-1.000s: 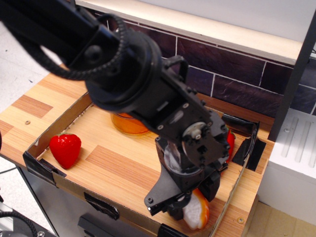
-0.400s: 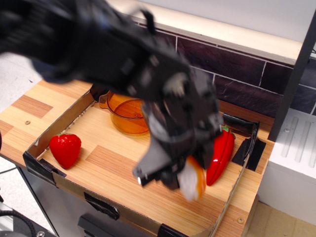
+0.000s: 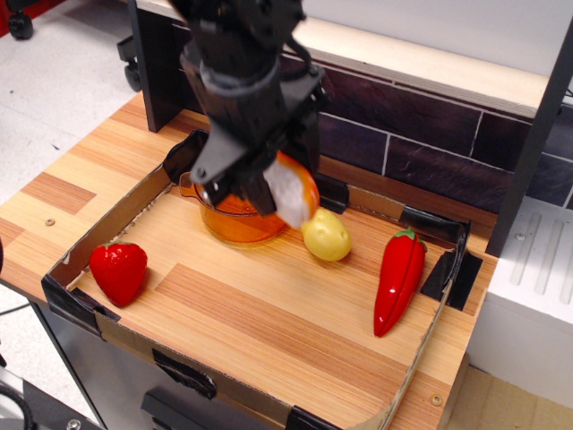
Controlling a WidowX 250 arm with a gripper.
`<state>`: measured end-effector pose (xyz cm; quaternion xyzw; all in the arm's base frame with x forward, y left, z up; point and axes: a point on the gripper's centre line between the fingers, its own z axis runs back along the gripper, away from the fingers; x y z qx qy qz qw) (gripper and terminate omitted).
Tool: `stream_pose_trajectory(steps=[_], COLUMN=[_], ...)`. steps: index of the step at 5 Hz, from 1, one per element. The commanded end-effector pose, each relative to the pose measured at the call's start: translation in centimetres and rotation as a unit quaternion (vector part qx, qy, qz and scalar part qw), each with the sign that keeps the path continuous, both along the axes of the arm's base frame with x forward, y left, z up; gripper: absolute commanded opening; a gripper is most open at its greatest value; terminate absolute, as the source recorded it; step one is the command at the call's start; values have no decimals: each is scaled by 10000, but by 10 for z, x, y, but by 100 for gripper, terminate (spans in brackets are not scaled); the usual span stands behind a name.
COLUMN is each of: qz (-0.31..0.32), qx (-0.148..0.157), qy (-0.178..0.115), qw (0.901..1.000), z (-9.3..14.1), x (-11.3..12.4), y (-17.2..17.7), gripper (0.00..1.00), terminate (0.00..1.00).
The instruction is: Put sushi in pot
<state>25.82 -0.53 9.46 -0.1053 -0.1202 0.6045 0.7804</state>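
Observation:
My gripper [image 3: 271,186] is shut on the sushi [image 3: 292,190], a white rice body with an orange topping, and holds it in the air just above the right rim of the pot [image 3: 235,219]. The pot is a round transparent amber-orange plastic one with a small side handle, standing at the back left of the cardboard tray. The arm hides most of the pot's back and inside.
A yellow potato-like toy [image 3: 327,236] lies right of the pot. A red chili pepper [image 3: 397,279] lies at the right, a red strawberry [image 3: 118,271] at the front left. The cardboard tray wall [image 3: 116,333] rings the wooden board. A dark tiled wall stands behind.
The gripper lifted the sushi from the tray's front right and carried it back and left to above the pot. The yellow toy and the whole pepper, hidden before, now show.

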Motion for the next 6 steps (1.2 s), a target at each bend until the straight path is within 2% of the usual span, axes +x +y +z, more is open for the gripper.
stream_pose_trajectory(steps=[1, 2, 3, 5, 6], qz=[594, 493, 349, 359, 399], qx=[162, 221, 271, 449, 502], qy=[-234, -100, -74, -110, -28], qw=[9978, 9985, 9990, 9983, 9979], z=[14, -3, -14, -25, -33], x=[47, 53, 49, 47, 48], y=[68, 74, 69, 66, 69], gripper=[0, 0, 0, 0, 0], terminate=[0, 0, 0, 0, 0])
